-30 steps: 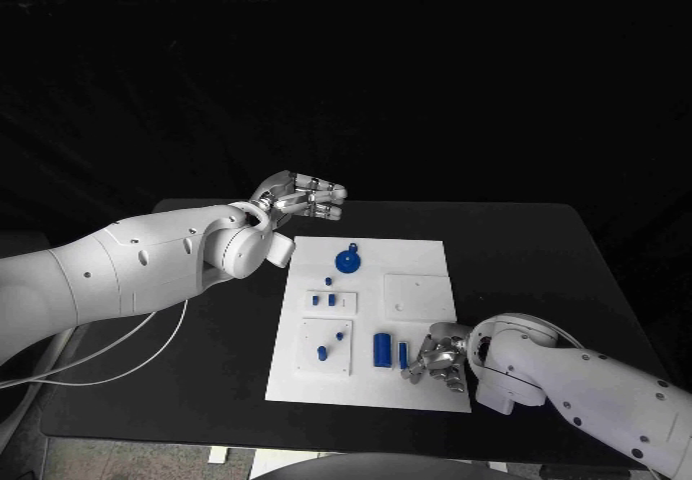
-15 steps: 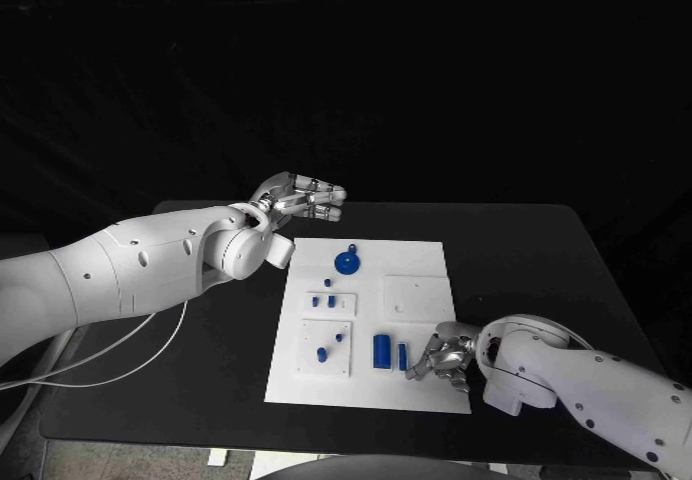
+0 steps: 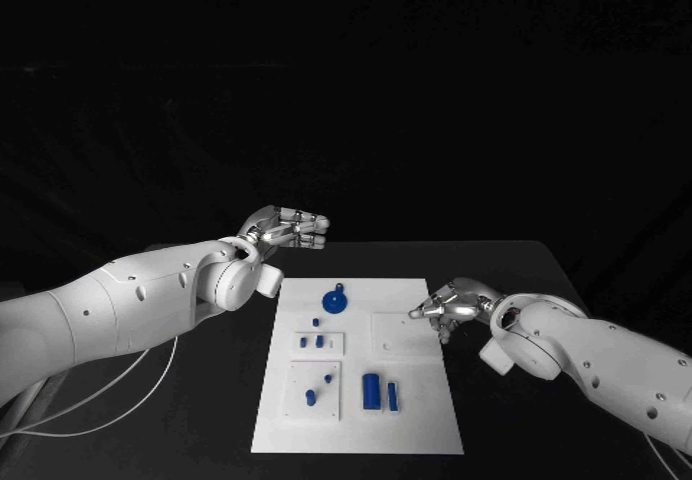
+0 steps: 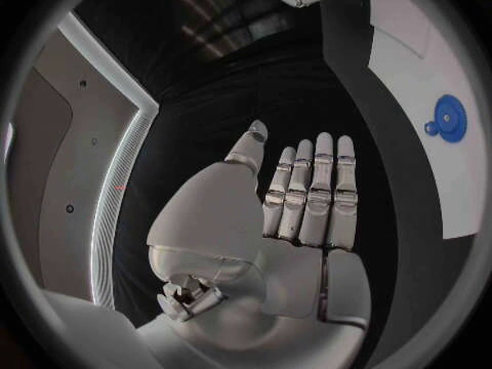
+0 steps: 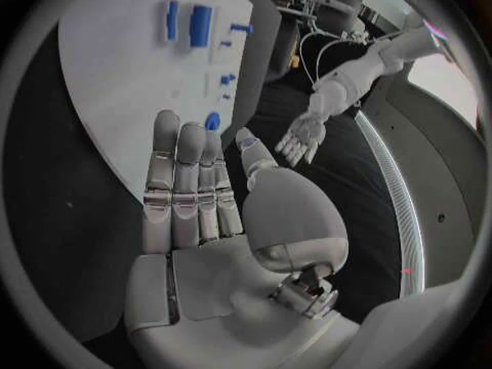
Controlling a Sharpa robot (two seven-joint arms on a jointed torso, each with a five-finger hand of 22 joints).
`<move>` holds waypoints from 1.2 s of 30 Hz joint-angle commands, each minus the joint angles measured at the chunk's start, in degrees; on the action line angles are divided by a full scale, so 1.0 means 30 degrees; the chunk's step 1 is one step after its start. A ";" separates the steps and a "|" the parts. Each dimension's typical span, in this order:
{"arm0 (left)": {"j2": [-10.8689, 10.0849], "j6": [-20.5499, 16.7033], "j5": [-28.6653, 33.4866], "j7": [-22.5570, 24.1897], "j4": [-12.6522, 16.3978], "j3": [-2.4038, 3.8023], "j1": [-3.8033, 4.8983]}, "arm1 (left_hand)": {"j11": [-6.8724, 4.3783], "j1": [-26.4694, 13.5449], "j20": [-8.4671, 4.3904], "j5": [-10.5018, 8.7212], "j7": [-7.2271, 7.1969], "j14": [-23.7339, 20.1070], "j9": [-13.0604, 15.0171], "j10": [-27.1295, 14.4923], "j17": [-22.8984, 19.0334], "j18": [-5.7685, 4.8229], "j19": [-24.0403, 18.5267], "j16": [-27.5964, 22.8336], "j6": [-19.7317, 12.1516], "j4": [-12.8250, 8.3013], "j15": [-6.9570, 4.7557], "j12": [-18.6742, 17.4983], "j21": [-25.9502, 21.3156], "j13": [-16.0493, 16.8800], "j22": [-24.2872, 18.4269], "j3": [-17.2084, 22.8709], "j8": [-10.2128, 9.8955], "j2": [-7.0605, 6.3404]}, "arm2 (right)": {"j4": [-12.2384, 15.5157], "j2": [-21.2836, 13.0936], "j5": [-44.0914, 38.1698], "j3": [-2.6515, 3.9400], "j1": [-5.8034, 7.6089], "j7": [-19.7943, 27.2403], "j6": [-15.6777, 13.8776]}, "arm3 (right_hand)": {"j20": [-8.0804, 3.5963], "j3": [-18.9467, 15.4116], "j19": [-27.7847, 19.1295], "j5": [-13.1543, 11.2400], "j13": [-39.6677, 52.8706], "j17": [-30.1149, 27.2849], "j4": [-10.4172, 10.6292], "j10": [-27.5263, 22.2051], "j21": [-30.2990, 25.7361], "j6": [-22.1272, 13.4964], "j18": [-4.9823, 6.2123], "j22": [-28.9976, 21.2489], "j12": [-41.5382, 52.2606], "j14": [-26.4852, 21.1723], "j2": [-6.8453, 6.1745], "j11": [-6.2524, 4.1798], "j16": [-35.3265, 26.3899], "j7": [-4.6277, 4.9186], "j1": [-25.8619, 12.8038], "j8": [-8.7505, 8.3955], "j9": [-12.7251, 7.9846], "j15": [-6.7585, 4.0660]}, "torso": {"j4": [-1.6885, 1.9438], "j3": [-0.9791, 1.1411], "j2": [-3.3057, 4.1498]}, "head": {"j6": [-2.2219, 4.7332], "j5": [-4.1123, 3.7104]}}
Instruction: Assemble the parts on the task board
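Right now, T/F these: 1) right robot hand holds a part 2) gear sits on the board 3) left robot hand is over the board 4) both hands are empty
1) False. The right robot hand is flat, fingers straight, holding nothing.
2) True. The gear lies at the far end of the board.
3) False. The left robot hand is beyond the board's far left corner, over black table.
4) True.
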 commanded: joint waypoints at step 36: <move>-0.0440 -0.5762 0.2190 0.2281 0.2474 0.1365 -0.2048 | -0.2466 -2.5570 -0.1938 -0.2825 -0.2724 -2.2024 -0.1223 -2.1465 -0.1515 -0.0439 -1.9009 -0.1241 -1.9410 0.0711 -0.2382 -0.1178 -0.2246 -0.1106 -0.1563 0.0185 -0.1315 -0.0326 | -0.2332 0.1602 1.2916 -0.2292 0.2738 0.9912 -0.6993 | 0.1615 0.0300 -2.6892 -0.5399 -1.6584 -1.6209 0.2993 -2.4057 -0.1959 -2.2166 -0.1301 -2.0280 -0.9372 -2.6375 -0.0804 0.0307 -1.0858 -0.1321 -2.2132 -0.1220 -0.2293 0.1234 | 0.1174 -0.0020 -0.2113 | 0.1294 -0.1208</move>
